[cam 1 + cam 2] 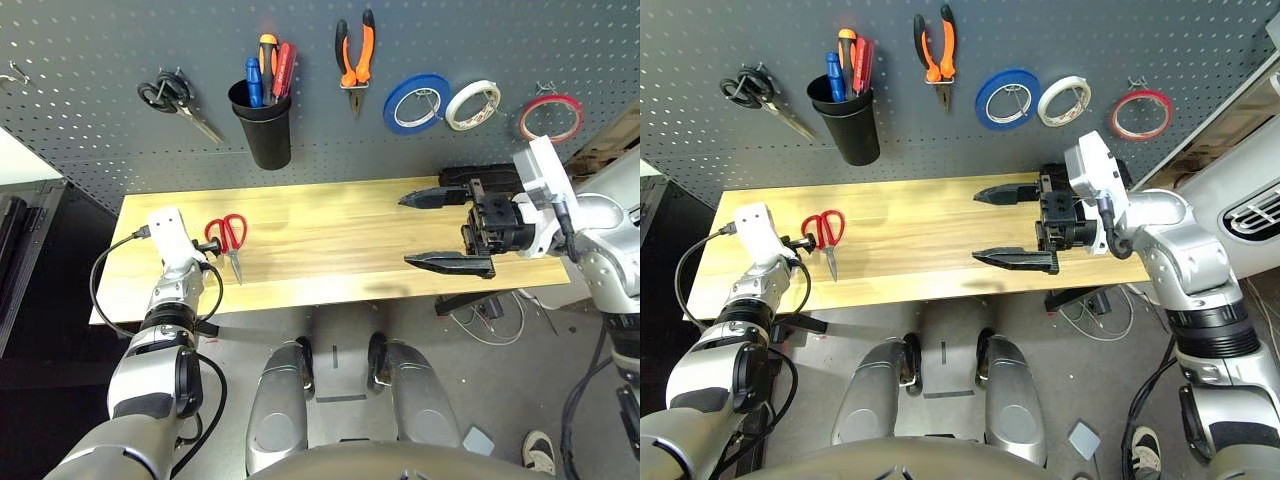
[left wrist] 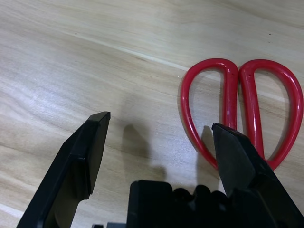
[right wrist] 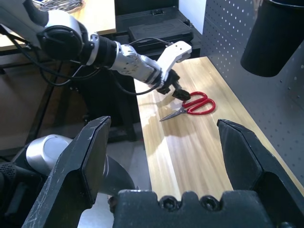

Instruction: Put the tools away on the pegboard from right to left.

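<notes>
The small red-handled scissors (image 1: 230,240) lie flat on the wooden table (image 1: 330,240), near its left end. My left gripper (image 1: 212,245) is open just beside the handles. In the left wrist view the left gripper (image 2: 161,126) has bare wood between its fingers, and one finger overlaps the edge of a red handle loop (image 2: 231,104). My right gripper (image 1: 408,230) hangs open and holds nothing above the table's right part. On the pegboard (image 1: 90,60) hang the red tape ring (image 1: 550,118) and the pliers (image 1: 355,55). The red-handled screwdriver (image 1: 284,68) stands in the black cup (image 1: 262,125).
Black-handled scissors (image 1: 175,98) hang at the pegboard's left, and a blue tape roll (image 1: 415,103) and a white tape roll (image 1: 472,104) hang between the pliers and the red ring. Other tools share the cup. Bare wood lies between the two grippers.
</notes>
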